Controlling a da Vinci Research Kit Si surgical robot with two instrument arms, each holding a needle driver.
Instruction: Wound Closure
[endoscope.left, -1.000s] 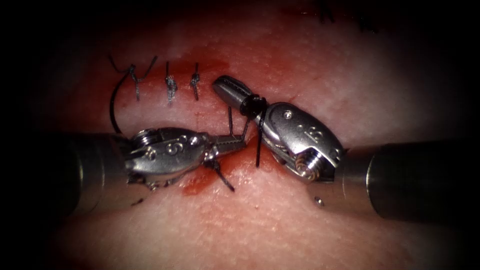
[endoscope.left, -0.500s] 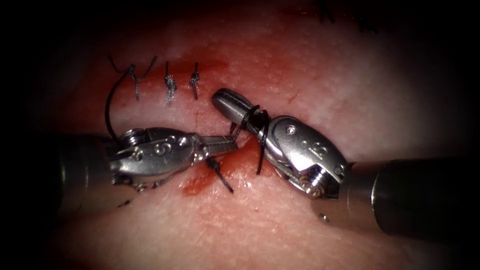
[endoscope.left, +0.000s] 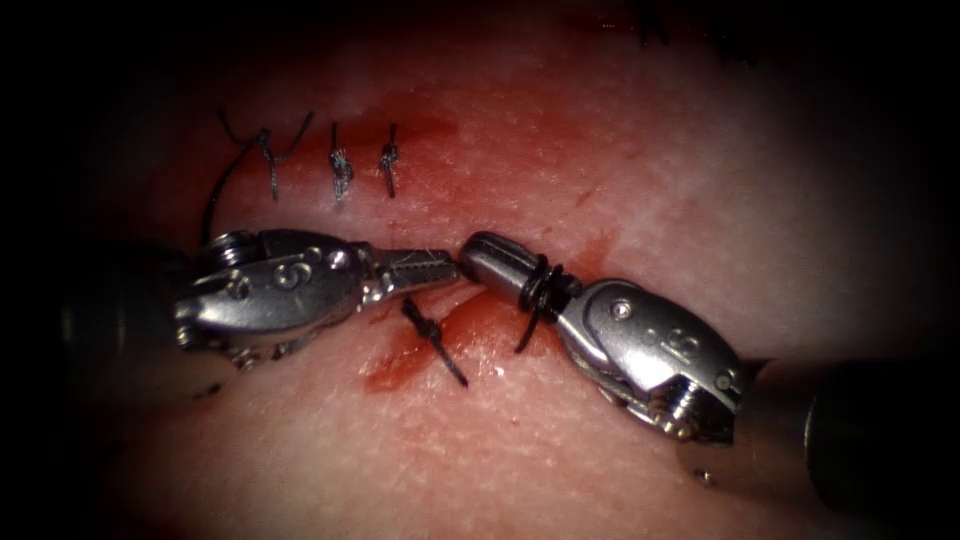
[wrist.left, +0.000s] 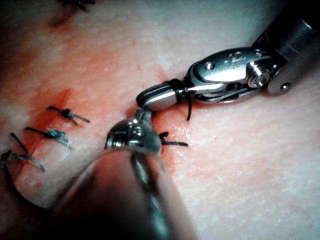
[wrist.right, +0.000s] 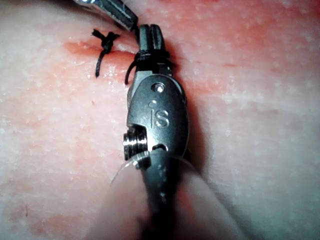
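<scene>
Black thread (endoscope.left: 541, 290) looped around right tool (endoscope.left: 480, 258) (tips nearly touching left tool (endoscope.left: 440, 268))

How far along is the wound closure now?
Done: three tied stitches stand in a row, and a fourth knot sits nearer the tools. In hand: thread is looped around the right tool, whose shut jaws meet the left tool. Left: these loops are not yet tightened. A dark curve at far left may be the needle.

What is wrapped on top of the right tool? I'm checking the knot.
Loops of thread circle the right tool behind its shut jaws, a loose end hanging toward the red fluid. The tool covers the tissue under it.
</scene>
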